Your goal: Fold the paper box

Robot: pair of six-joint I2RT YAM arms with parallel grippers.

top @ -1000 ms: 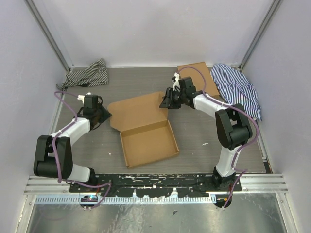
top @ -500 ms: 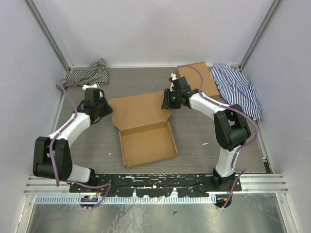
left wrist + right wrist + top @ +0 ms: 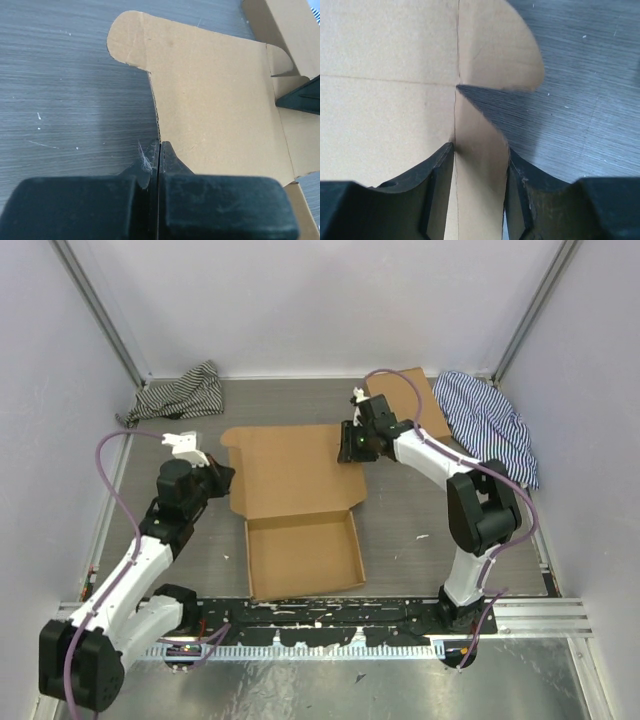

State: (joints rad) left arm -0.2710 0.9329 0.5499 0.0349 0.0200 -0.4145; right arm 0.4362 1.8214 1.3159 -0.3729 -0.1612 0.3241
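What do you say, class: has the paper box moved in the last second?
Yes. The paper box has turned clockwise in the top view: it lay askew to the metal rail at the near edge, and now sits nearly square with it.

A paper box [image 3: 300, 502] of plain brown cardboard lies open at the middle of the grey table [image 3: 410, 515]. Its shallow rectangular tray sits nearest the arms' bases with its walls standing. The lid panel is held raised at a slant on the far side, inner face up. Rounded flaps jut from the lid's left and right ends.
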